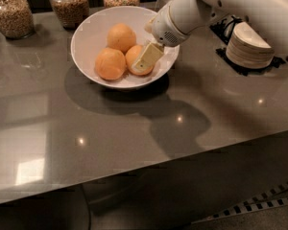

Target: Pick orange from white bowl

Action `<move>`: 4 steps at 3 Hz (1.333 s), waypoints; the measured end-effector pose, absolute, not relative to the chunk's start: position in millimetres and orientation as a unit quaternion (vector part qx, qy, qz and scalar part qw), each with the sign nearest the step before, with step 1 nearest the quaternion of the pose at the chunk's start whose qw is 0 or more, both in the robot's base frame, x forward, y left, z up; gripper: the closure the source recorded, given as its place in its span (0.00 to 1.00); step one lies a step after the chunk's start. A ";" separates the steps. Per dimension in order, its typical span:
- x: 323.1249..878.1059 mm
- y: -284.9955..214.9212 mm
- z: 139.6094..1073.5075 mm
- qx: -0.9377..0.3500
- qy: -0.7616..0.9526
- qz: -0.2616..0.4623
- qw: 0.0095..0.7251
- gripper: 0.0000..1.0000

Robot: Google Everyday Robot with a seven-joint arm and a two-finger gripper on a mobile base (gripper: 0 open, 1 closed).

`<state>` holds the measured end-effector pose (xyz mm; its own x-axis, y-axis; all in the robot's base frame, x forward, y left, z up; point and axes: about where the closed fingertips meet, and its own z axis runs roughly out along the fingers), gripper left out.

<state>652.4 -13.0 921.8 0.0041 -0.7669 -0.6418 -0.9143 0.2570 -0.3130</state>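
Oranges (110, 63), three, lie in the bowl (89, 37). The right orange (133, 56) is partly behind the gripper (148, 57), low inside the rim. The gripper is open. The step seems to be the grasp. Next it needs a firm hold, then a straight lift.

Dim, warm indoor scene, lit from above. My tool (147, 57) hangs brightly lit inside the white bowl (86, 40), near the back edge of the worktop (134, 147). The bowl and my arm (221, 4) cast soft, dark shadows toward the front edge. Small glare spots dot the glossy grey surface. A pale square reflection sits by the front left corner. Below the front edge, everything is dark.
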 end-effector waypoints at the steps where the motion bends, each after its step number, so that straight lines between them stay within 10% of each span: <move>1: 656.7 -5.7 902.7 -0.600 0.704 0.105 0.366 0.20; 4: 672.9 -6.1 884.1 -0.606 0.697 0.076 0.376 0.21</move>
<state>672.9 -6.1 884.1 0.0162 -0.7876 -0.6160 -0.9019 0.2545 -0.3491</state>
